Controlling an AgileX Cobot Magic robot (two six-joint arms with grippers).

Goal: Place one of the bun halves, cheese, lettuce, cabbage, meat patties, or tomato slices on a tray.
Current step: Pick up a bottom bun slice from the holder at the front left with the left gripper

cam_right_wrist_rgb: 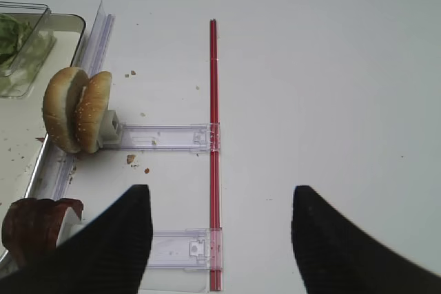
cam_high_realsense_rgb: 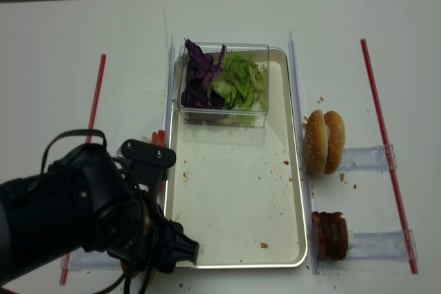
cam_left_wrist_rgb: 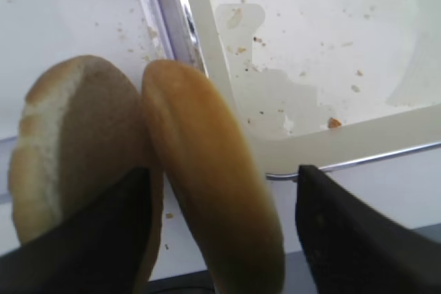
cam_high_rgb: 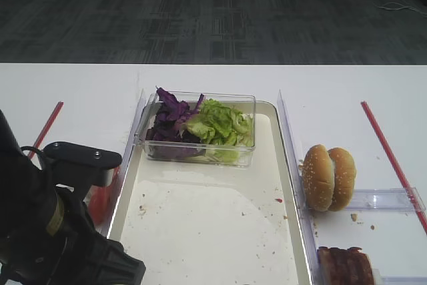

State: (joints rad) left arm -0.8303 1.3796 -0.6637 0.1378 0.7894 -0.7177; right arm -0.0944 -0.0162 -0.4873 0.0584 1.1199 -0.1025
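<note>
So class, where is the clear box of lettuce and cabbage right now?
The clear box sits at the far end of the tray in the high views, holding cabbage on its left side and lettuce on its right.

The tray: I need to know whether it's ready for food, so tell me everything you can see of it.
The tray is a large cream-white rectangle with a raised, rounded rim, lying flat on the white table. It looks like smooth plastic or enamel. Crumbs and faint smears dot its floor. A clear box holding lettuce and purple cabbage sits at its far end; the rest is bare. Clear plastic strips run along both long sides.
</note>
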